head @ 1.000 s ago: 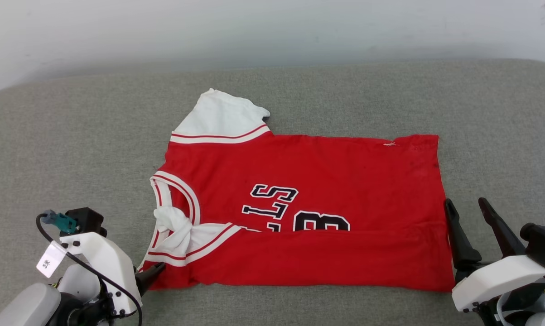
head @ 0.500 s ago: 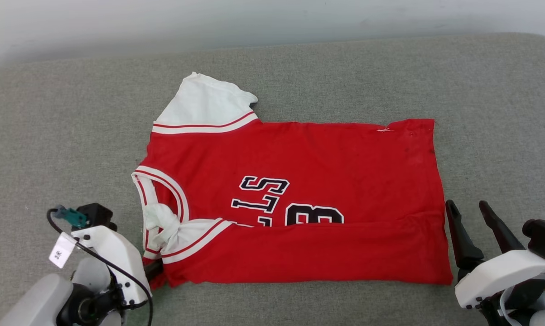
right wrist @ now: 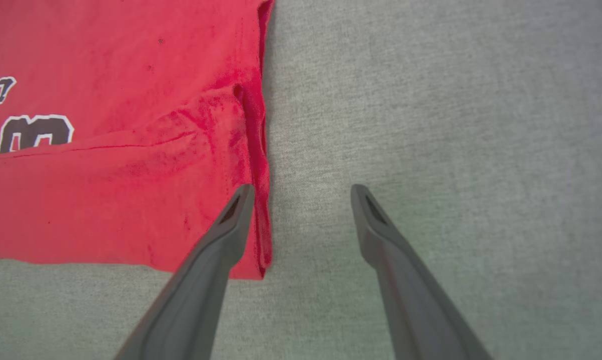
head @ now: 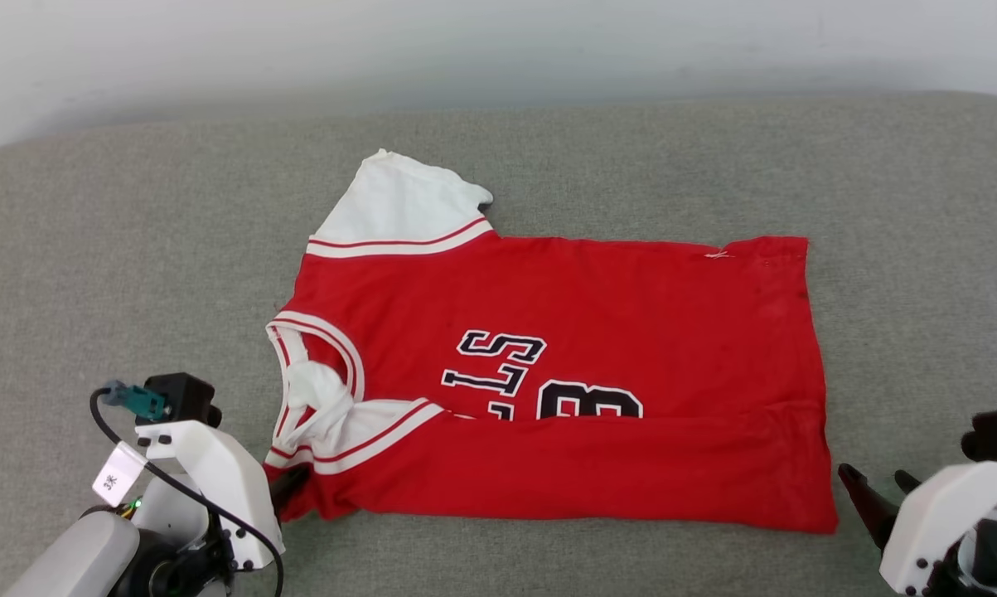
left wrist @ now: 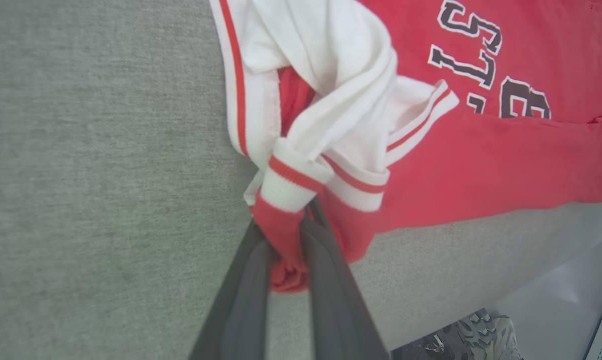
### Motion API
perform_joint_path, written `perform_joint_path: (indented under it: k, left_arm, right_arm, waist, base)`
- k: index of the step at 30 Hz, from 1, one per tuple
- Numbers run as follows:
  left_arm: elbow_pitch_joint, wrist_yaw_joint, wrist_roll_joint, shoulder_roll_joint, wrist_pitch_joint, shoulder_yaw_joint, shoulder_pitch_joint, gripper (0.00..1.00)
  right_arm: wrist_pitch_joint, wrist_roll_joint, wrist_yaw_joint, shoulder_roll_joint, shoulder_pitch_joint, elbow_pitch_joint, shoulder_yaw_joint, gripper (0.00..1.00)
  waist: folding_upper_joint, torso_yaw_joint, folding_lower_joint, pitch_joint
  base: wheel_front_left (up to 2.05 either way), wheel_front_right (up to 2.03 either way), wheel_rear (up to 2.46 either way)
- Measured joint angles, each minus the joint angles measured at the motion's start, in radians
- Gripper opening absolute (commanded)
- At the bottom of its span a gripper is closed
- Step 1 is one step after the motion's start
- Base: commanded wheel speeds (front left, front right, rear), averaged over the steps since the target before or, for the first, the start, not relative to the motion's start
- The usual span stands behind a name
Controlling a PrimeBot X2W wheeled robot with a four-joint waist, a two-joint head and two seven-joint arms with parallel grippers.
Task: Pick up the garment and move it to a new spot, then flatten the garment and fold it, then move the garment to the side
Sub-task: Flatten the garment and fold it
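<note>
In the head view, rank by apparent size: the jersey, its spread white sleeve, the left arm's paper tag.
1. jersey
2. white sleeve
3. paper tag, smallest though nearest the camera

Right gripper (right wrist: pixel 302 192): fingers spread, bare grey cushion (right wrist: pixel 456 125) between them, ahead and all along its right, so you can pass freely there. The left fingertip lines up with the shirt (right wrist: pixel 105 100) side edge, can't tell if touching; cloth covers everything to its left.

Left gripper (left wrist: pixel 285 252): clamped on a bunched shirt corner, with sleeve and collar heaped just ahead of the tips and blocking you. Bare cushion to its left. Red cloth to its right, and the cushion ends behind that. Past the shirt there is a free cushion strip, then the wall (head: pixel 465 50).
</note>
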Motion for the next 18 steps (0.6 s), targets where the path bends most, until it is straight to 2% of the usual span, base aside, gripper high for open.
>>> perform_joint_path:
  k: [12, 13, 14, 15, 18]
  left_arm:
    - [-0.065, 0.008, 0.01, 0.005, -0.014, 0.012, -0.004, 0.0]
    - [-0.064, 0.008, 0.011, 0.004, -0.016, 0.012, -0.004, 0.0]
    - [-0.063, 0.007, 0.011, 0.003, -0.017, 0.012, -0.004, 0.0]
    - [-0.062, 0.007, 0.011, 0.002, -0.021, 0.012, -0.004, 0.0]
    - [-0.057, 0.0, 0.013, -0.002, -0.037, 0.013, -0.004, 0.0]
  right_arm:
    - [0.174, 0.026, 0.0, -0.028, -0.1, 0.126, 0.101, 1.0]
    - [0.185, 0.031, 0.0, -0.029, -0.105, 0.132, 0.102, 0.87]
    - [0.192, 0.035, 0.0, -0.031, -0.11, 0.135, 0.104, 0.3]
    - [0.192, 0.035, 0.0, -0.032, -0.113, 0.138, 0.105, 0.0]
    - [0.192, 0.042, 0.0, -0.033, -0.121, 0.14, 0.118, 0.0]
  waist:
    - [-0.0001, 0.032, 0.0, 0.06]
    - [-0.0001, 0.033, 0.0, 0.061]
    - [-0.0001, 0.034, 0.0, 0.062]
    - [-0.0001, 0.035, 0.0, 0.062]
    - [-0.0001, 0.035, 0.0, 0.056]
  base:
    - [0.0, 0.0, 0.0]
    - [0.0, 0.0, 0.0]
    - [0.0, 0.0, 0.0]
    - [0.0, 0.0, 0.0]
    - [0.0, 0.0, 0.0]
